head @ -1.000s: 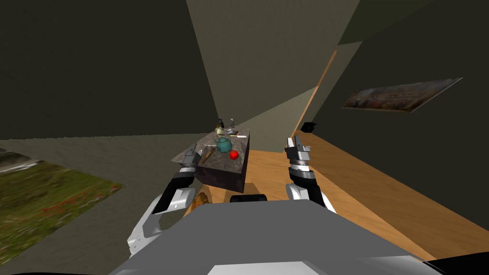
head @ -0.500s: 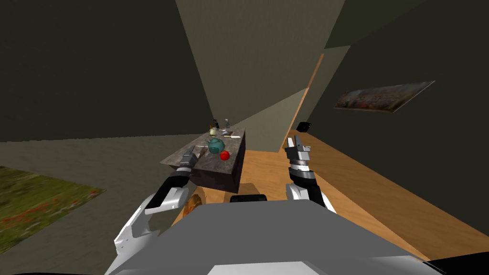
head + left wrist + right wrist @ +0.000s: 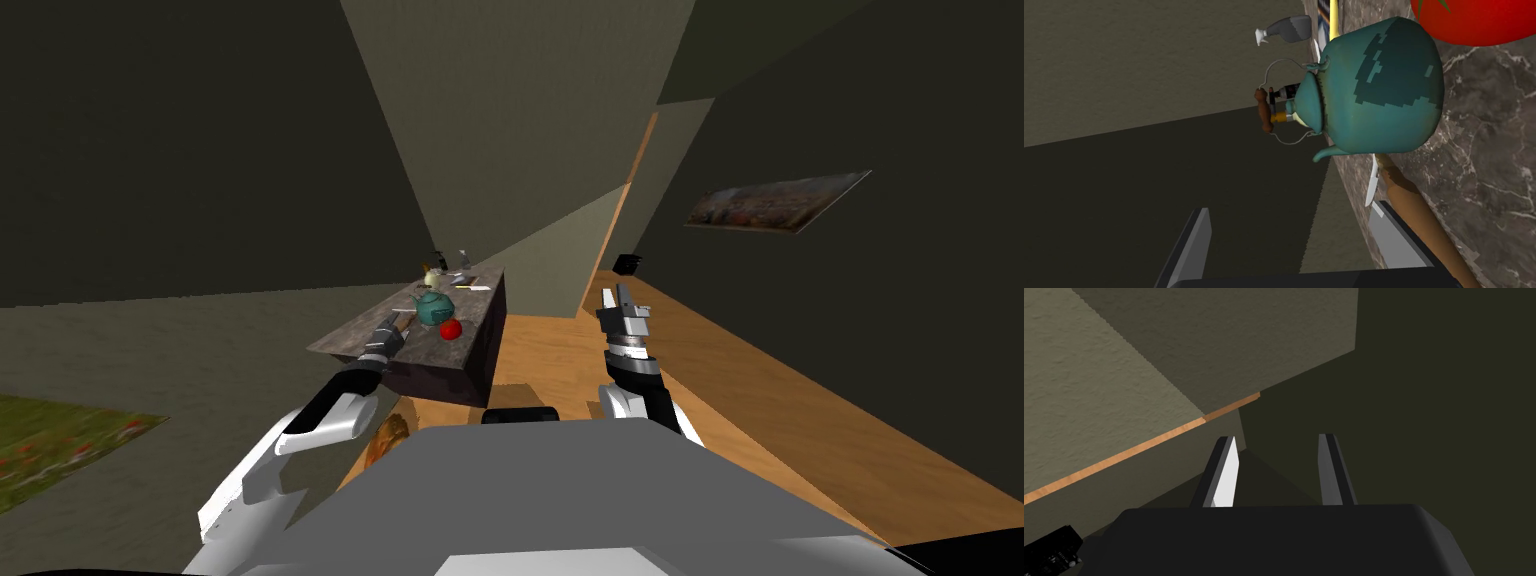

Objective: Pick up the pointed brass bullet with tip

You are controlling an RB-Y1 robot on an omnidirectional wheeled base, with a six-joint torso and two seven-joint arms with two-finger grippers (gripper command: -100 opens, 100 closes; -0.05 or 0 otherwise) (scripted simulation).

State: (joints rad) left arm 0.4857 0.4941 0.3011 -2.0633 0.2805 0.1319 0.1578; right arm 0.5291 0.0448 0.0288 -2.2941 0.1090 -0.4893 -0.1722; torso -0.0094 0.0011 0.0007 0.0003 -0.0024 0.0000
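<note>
A dark marble-topped table (image 3: 345,340) stands ahead on my left. A teal teapot (image 3: 434,307) (image 3: 1384,90) and a red tomato (image 3: 450,329) (image 3: 1474,20) sit on it. My left gripper (image 3: 388,335) (image 3: 1294,240) is open at the table's left edge, just short of the teapot. One finger lies over the top beside a brown wooden stick (image 3: 1419,220), with a separate white-bladed knife beyond it; the other hangs past the edge. A small brass-coloured piece (image 3: 1280,117) peeks out behind the teapot's lid; I cannot tell what it is. My right gripper (image 3: 615,300) (image 3: 1276,470) is open and raised to the table's right.
A grey spray bottle (image 3: 1286,29), a dark bottle (image 3: 1286,91) and a pale round thing (image 3: 432,277) stand at the table's far end. Wood floor (image 3: 560,350) runs to the right, with a small black box (image 3: 627,264) by the wall. A brown round thing (image 3: 388,435) lies under the table's near end.
The whole head view has slid left, so I have moved. My left arm has reached further along the table's edge toward the teapot. The right arm holds its pose.
</note>
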